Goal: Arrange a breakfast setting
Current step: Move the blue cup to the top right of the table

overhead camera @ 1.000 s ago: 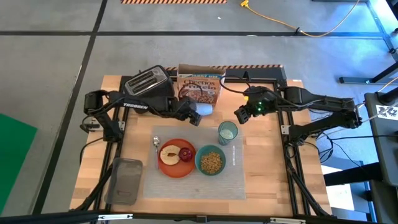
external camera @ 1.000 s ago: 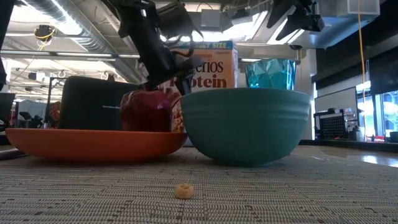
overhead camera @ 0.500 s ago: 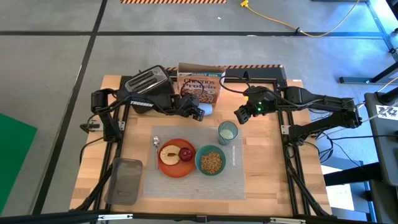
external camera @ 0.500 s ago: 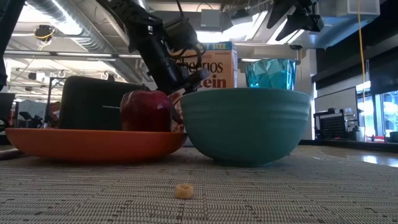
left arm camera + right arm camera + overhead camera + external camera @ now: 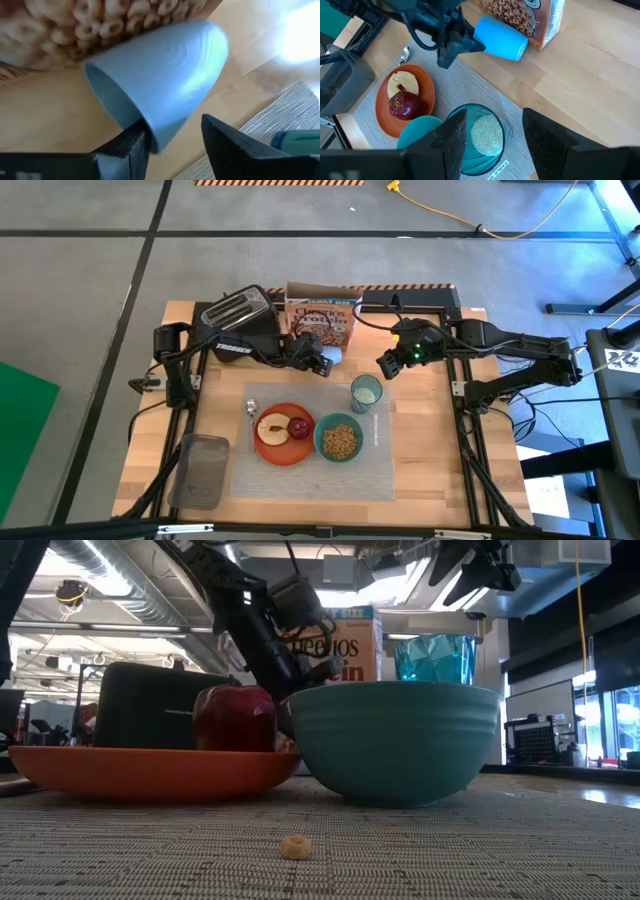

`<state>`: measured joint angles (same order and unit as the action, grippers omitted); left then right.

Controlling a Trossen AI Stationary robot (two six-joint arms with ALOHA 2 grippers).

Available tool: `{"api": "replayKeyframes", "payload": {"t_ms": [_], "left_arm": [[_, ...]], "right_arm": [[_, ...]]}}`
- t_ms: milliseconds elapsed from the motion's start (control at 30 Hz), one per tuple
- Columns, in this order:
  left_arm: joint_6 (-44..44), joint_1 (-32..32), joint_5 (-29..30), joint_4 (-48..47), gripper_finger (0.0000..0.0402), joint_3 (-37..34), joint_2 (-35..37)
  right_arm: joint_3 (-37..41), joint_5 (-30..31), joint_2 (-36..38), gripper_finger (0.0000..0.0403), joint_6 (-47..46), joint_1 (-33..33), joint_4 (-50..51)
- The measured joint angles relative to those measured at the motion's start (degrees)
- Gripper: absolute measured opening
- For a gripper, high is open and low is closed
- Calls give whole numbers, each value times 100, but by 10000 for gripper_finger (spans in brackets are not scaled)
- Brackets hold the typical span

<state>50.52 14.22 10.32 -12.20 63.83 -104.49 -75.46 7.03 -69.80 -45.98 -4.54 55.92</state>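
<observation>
On the pale placemat point(image 5: 380, 465) stand the orange plate point(image 5: 268, 452) with toast point(image 5: 270, 428) and a red apple point(image 5: 299, 427), the teal bowl point(image 5: 321, 438) of cereal, and the green tumbler point(image 5: 366, 392). A spoon point(image 5: 251, 408) lies left of the plate. A light-blue cup point(image 5: 160, 75) lies on its side on the wood before the Cheerios box point(image 5: 322, 320). My left gripper point(image 5: 172, 145) is open, its fingers on either side of the cup's near end. Above the tumbler hangs my right gripper point(image 5: 492, 130), open and holding nothing. My left gripper comes slanting down at the blue cup from the table's left. One finger point(image 5: 132, 142) lies against the edge of the cup's near end point(image 5: 150, 135). The other finger point(image 5: 220, 140) stands just off the cup's wall. The cup rests on its side on the table.
A black toaster point(image 5: 235, 310) stands at the far left beside the cereal box. A grey lidded container point(image 5: 203, 470) lies at the near left, off the placemat. One loose cereal ring point(image 5: 294, 846) lies on the mat in front of the bowl.
My left gripper has gone down and toward the table's right, closing in on the blue cup by the cereal box. The cup has stayed lying where it was.
</observation>
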Motion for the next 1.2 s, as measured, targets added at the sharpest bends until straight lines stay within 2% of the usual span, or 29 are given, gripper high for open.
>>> {"api": "replayKeyframes", "payload": {"t_ms": [267, 633, 867, 1200], "left_arm": [[-97, -54, -32, 1, 137, -2, -91], [-463, -364, -121, -9, 9, -2, -83], [-1004, -686, -222, -311, 6, -2, 121], [-2516, -1260, 433, -991, 5, 7, 997]], "right_arm": [[2, -21, -4, 182, 0, 7, 1], [2, -57, -4, 182, 176, 2, 0], [2, -97, 108, 182, 249, 0, -68], [1, -372, 376, 182, 291, 0, -461]]}}
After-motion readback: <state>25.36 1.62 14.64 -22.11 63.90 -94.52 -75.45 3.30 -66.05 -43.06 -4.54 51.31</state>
